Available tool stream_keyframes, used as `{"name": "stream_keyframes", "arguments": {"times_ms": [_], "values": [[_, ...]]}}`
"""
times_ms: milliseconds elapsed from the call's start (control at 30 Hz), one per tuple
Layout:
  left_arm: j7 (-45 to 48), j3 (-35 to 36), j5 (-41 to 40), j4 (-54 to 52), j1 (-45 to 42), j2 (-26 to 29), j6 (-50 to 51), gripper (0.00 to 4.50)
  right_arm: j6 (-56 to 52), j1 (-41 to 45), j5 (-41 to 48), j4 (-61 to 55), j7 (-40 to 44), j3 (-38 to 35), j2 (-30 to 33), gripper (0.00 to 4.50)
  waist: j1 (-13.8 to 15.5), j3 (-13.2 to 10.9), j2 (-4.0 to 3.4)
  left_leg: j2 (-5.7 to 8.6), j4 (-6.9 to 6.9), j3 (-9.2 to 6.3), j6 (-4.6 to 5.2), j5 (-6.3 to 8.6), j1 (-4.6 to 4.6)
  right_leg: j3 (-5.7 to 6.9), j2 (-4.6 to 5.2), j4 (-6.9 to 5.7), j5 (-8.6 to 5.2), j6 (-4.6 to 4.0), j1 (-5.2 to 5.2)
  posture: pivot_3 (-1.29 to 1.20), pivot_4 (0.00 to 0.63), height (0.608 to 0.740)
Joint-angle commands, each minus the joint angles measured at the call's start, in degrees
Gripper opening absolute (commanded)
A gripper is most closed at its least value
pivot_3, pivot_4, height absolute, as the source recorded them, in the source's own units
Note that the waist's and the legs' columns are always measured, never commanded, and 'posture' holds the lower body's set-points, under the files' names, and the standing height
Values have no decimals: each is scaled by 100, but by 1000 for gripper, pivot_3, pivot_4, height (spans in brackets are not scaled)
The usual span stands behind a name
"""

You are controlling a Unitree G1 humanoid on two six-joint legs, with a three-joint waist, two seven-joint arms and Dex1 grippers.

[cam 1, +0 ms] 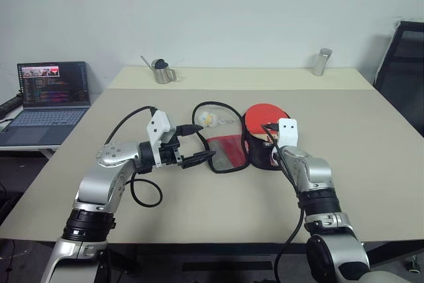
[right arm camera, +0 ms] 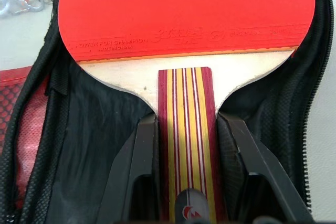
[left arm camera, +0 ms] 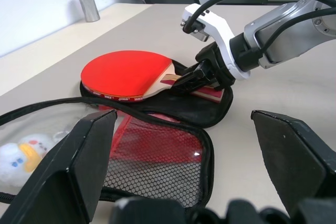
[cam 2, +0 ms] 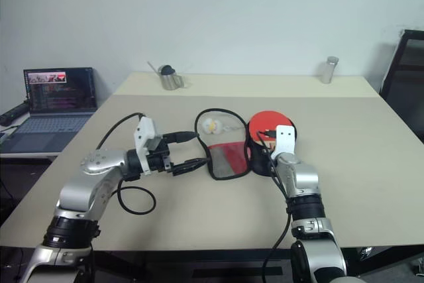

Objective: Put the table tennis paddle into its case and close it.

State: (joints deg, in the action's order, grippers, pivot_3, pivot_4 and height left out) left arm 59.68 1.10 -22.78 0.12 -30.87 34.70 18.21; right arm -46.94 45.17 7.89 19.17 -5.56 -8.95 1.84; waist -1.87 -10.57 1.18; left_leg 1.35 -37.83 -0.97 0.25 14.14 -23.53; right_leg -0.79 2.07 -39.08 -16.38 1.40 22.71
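Observation:
The case lies unzipped and spread flat mid-table, its red half with the mesh pocket toward my left and its black half toward my right. On the black half rests the table tennis paddle, red face up, the striped handle pointing back at me. My right gripper is shut on that handle, one black finger against each side. To the left of the mesh flap my left gripper hovers open and holds nothing. A small white-yellow charm lies inside the loop of the zipper edging.
A laptop stands open on a side table at the far left. A metal pitcher and a metal cylinder sit on the table behind. A black chair is at the right edge.

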Motion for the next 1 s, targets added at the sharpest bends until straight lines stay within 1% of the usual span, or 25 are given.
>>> {"name": "stream_keyframes", "arguments": {"times_ms": [33,167,233,300,400,533,567,700,767,867,967,1000], "values": [[32,26,-19,-82,-42,11,-103,4500,-35,43,46,-179,-77,-57,-69,2417,0,0,0,0,0,0,0,0,0,0,0,0,0,0,0,0,150,740],[22,24,-23,-99,-23,21,-102,4500,-93,22,30,-263,-128,-41,-126,3846,0,0,0,0,0,0,0,0,0,0,0,-1,0,0,0,0,150,740],[16,21,-20,-105,-16,19,-105,4500,-122,4,2,-333,-127,5,-134,4477,0,0,0,0,0,0,0,0,0,0,0,-1,0,0,0,0,150,740],[-3,23,-12,-99,-19,11,-112,4500,-192,-33,-33,-583,-64,126,-117,4477,0,0,-1,0,0,0,0,0,0,0,0,-1,0,0,0,0,150,740],[-69,35,20,-96,7,4,-126,4500,-496,-183,114,-1433,219,361,-79,4477,0,0,-1,0,0,-1,0,0,-1,0,0,1,0,0,1,0,150,740],[-124,15,105,-106,77,17,-168,4500,-1029,-384,393,-2534,719,474,176,4477,3,0,-1,0,-2,-1,0,0,-17,0,0,-3,0,0,19,0,150,740],[-136,17,112,-105,82,13,-166,4500,-1113,-428,490,-2794,907,481,323,4477,4,0,-1,0,-2,-2,0,0,-22,1,0,-4,0,0,24,0,150,740],[-284,56,182,40,25,-26,-206,4500,-1294,-606,979,-3611,1835,530,1075,4477,26,0,0,0,-6,-2,0,0,-39,1,1,-2,0,0,39,0,150,740],[-510,-21,530,357,-13,39,-372,4500,-1392,-697,1322,-3904,2445,443,1633,4477,20,0,0,1,-5,-1,1,0,-39,1,1,-2,0,0,39,0,150,740],[-864,-19,874,783,-98,41,-507,4500,-1479,-717,1800,-4119,3304,291,2463,4477,21,0,0,0,-5,-1,1,0,-38,4,-1,-3,0,0,39,0,150,740],[-899,84,826,1077,-226,21,-419,4500,-1583,-601,2441,-4310,4084,-12,3167,4477,18,0,0,0,-6,0,2,1,-40,3,0,-1,0,0,40,0,150,740],[-879,99,813,1182,-268,36,-402,4500,-1590,-550,2578,-4339,4218,-87,3314,4477,16,0,0,0,-5,0,2,1,-41,3,0,0,0,1,40,0,150,740]]}}
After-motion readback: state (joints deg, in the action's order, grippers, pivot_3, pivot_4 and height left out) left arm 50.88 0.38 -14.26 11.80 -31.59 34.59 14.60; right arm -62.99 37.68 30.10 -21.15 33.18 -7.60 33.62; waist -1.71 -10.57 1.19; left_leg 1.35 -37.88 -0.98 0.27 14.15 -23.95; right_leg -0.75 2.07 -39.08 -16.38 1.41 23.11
